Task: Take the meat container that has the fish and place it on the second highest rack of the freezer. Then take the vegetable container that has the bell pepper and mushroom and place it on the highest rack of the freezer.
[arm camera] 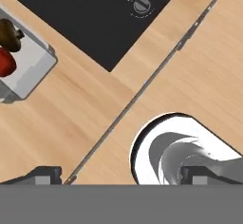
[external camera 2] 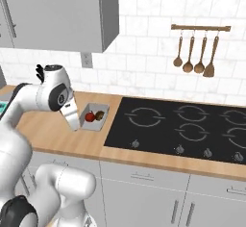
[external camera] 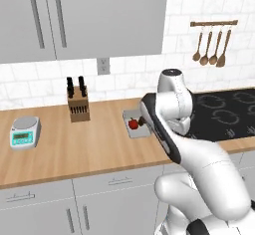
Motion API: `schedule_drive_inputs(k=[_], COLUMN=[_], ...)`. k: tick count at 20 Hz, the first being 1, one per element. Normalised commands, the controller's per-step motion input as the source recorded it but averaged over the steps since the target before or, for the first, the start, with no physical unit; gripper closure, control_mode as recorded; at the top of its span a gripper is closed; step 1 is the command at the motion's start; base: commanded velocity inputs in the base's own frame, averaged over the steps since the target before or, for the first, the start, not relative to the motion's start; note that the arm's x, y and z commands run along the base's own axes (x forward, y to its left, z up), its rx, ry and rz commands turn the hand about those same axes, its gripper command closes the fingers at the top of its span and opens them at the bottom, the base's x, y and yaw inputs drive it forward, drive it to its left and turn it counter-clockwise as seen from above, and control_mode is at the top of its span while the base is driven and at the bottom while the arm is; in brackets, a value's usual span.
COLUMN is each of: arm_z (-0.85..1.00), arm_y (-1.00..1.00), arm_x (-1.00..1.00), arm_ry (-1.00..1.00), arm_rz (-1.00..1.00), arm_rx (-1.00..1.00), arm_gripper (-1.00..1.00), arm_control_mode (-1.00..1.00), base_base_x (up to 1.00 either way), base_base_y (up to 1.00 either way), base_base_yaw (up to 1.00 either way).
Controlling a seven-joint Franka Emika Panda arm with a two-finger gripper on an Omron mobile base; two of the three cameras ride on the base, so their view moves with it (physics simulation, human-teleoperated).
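My gripper (arm camera: pixel 118 178), jaws wide apart and empty, hangs above the counter (arm camera: pixel 95 104); vegetable container (arm camera: pixel 28 71) at ten o'clock.

both base views face the counter (external camera: pixel 74 149); hand view looks down closely.

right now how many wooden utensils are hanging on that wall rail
4, side by side on the rail above the cooktop: spoon, spoon, spoon, and spatula at the right end. None looks hidden.

knife block (external camera: pixel 78 103) | scale (external camera: pixel 24 132) (left) | spoons (external camera 2: pixel 196 55) over cooktop (external camera 2: pixel 187 125)
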Motion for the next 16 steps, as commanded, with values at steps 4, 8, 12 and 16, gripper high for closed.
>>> schedule_drive_inputs(k=[4, 8, 12, 16], arm_z=[-0.42, -0.54, -0.59, -0.52], arm_y=[-0.30, 0.00, 0.00, 0.00], arm_x=[0.81, 0.59, 0.43, 0.64], arm_ry=[0.01, 0.00, 0.00, 0.01], arm_rz=[-0.01, -0.01, 0.00, 0.00], arm_rx=[0.07, 0.01, 0.00, 0.00], arm_gripper=[-1.00, -1.00, -1.00, -1.00], arm_control_mode=[-1.00, -1.00, -1.00, -1.00], base_base_x=[0.00, 0.00, 0.00, 0.00], base_base_y=[0.00, 0.00, 0.00, 0.00], base_base_yaw=[0.00, 0.00, 0.00, 0.00])
